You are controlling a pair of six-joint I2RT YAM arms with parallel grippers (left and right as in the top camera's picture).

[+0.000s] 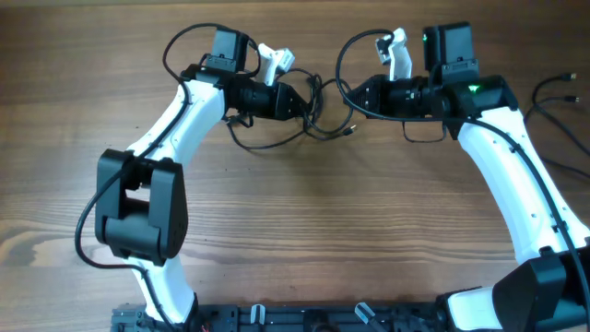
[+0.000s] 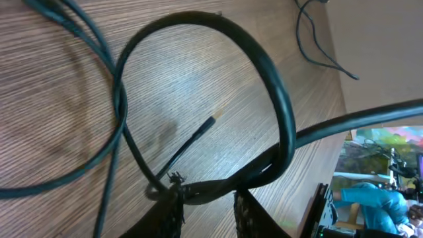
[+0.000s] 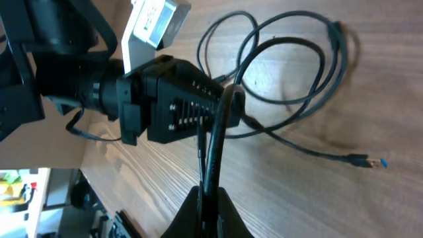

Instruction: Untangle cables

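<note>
The cables [image 1: 320, 123] are thin black cords lying in loose loops on the wooden table between my two grippers, with a small plug end [image 1: 350, 132] to their right. My left gripper [image 1: 300, 101] is at the tangle's left side. In the left wrist view its fingers [image 2: 210, 201] stand apart and a cable [image 2: 264, 59] runs across their tips and arcs up in a big loop. My right gripper [image 3: 210, 195] is shut on a cable strand [image 3: 218, 142] that leads to the left gripper [image 3: 178, 99]. More loops [image 3: 291, 112] and a blue-tipped plug [image 3: 370, 160] lie beyond.
Other black wires [image 1: 562, 92] lie at the table's far right edge, and they also show in the left wrist view [image 2: 317, 39]. A black rail [image 1: 277, 318] runs along the front edge. The arm bases stand at the front left and front right.
</note>
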